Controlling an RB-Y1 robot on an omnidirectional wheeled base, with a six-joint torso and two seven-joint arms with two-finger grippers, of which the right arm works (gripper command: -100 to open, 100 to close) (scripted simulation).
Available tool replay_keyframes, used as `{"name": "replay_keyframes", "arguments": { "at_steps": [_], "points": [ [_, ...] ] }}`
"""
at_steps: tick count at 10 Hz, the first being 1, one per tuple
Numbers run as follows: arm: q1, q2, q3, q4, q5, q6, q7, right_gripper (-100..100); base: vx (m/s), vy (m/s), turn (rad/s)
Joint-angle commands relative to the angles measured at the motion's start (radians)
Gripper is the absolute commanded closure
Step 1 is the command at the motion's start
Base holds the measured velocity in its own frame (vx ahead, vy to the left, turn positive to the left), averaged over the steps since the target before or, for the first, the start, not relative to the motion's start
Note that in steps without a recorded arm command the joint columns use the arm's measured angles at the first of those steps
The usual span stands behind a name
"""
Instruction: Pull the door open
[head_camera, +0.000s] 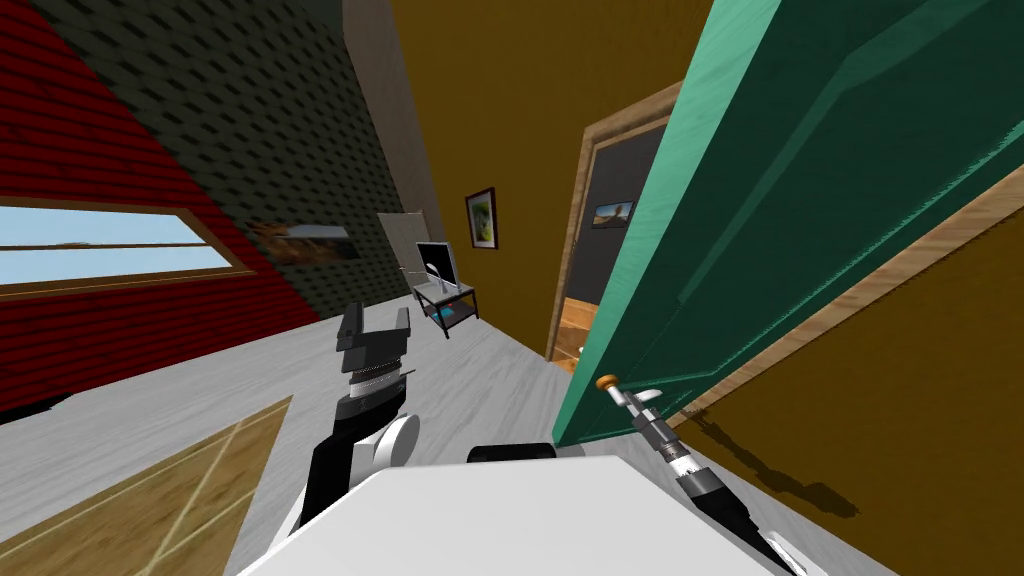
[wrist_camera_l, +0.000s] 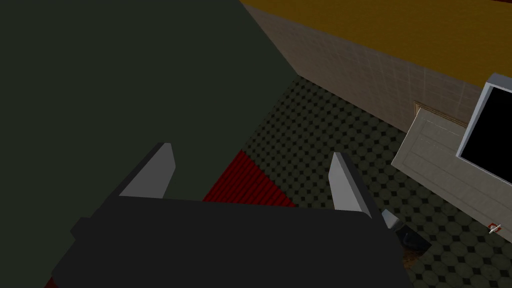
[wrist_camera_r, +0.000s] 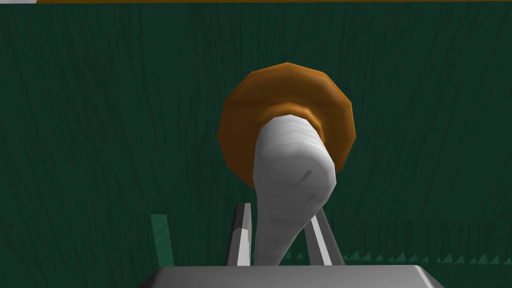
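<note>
The teal-green panelled door (head_camera: 760, 200) is standing ajar off its light wooden frame (head_camera: 574, 230) in the ochre wall (head_camera: 520, 100), right beside the robot. The right gripper (wrist_camera_r: 281, 210) is clamping the door's pale grey lever handle (wrist_camera_r: 290, 170), just below its round orange base plate (wrist_camera_r: 285, 85). The left gripper (head_camera: 376, 320) is hovering over the grey floor (head_camera: 490, 370), fingers spread wide.
</note>
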Motion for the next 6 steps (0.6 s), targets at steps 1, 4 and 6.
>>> {"name": "replay_keyframes", "arguments": {
  "at_steps": [1,4,6],
  "points": [
    [0.001,-0.007,-0.001,0.013,-0.001,-0.021,-0.003,100,-0.208,-0.09,0.167],
    [0.001,-0.004,0.004,0.019,0.003,-0.024,-0.005,100,-0.134,-0.044,0.108],
    [-0.005,-0.006,0.005,0.028,0.004,-0.03,-0.007,100,-0.207,-0.08,0.157]
  ]
}}
